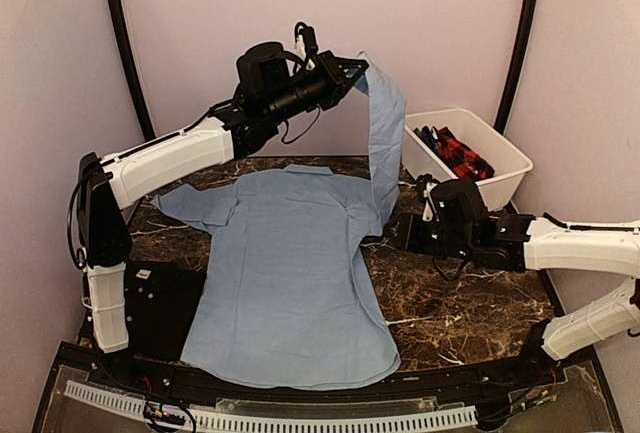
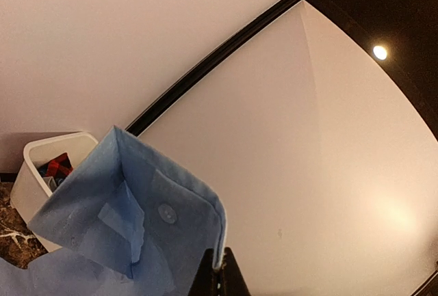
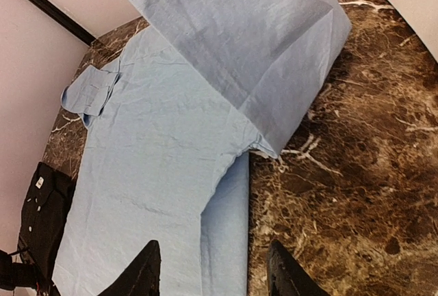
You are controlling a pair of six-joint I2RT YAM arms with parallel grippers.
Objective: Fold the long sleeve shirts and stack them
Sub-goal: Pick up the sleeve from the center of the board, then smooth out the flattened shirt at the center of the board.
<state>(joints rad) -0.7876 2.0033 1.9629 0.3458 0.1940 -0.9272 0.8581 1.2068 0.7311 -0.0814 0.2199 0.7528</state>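
Landmark: marble table [image 1: 470,303]; all places are given against it.
Black flat item [image 1: 165,298]: laid at the table's near left corner, its right edge tucked under the shirt's hem side.
Left gripper [image 1: 357,70]: held high above the table's far edge; fingers clenched on the cuff [image 2: 161,207] of the shirt's right sleeve, the cuff button seen in the left wrist view.
Light-blue shirt [image 1: 290,273]: spread flat over the middle of the table, collar toward the far edge, hem at the near edge; left sleeve laid out toward the table's left side.
Raised sleeve [image 1: 387,133]: drawn up off the table from the shoulder as a hanging band to the left gripper.
Right gripper [image 3: 213,272]: low over the table's right half, at the shirt's right side edge; fingers parted, nothing clamped; one finger seen over cloth, the other over bare marble. Contact with the cloth cannot be told.
White bin [image 1: 500,168]: set at the table's far right corner.
Bin contents: a red-black checked shirt [image 1: 462,153] and a dark blue garment [image 1: 428,138] are seen inside.
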